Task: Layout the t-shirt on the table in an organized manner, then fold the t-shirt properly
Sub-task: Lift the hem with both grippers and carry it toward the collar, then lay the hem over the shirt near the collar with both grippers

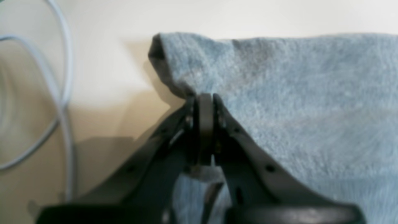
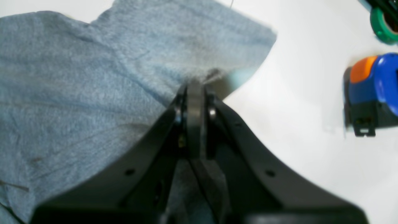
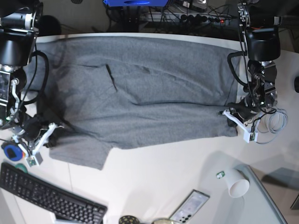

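Observation:
The grey t-shirt (image 3: 140, 93) lies spread wide across the white table (image 3: 154, 177), with one sleeve flap hanging toward the front left. In the base view my left gripper (image 3: 227, 115) sits at the shirt's right edge. The left wrist view shows that gripper (image 1: 205, 98) shut, with a raised fold of the t-shirt (image 1: 295, 93) pinched at its tips. At the shirt's left lower edge is my right gripper (image 3: 52, 132). The right wrist view shows it (image 2: 195, 84) shut on a lifted edge of the cloth (image 2: 77, 77).
A black keyboard (image 3: 46, 198) lies at the front left. A paper cup (image 3: 236, 184) and a phone-like device (image 3: 191, 205) lie at the front right. A blue and orange tape measure (image 2: 373, 90) and a green tape roll (image 2: 382, 25) are beside my right gripper. White cable (image 1: 62, 93) coils near my left gripper.

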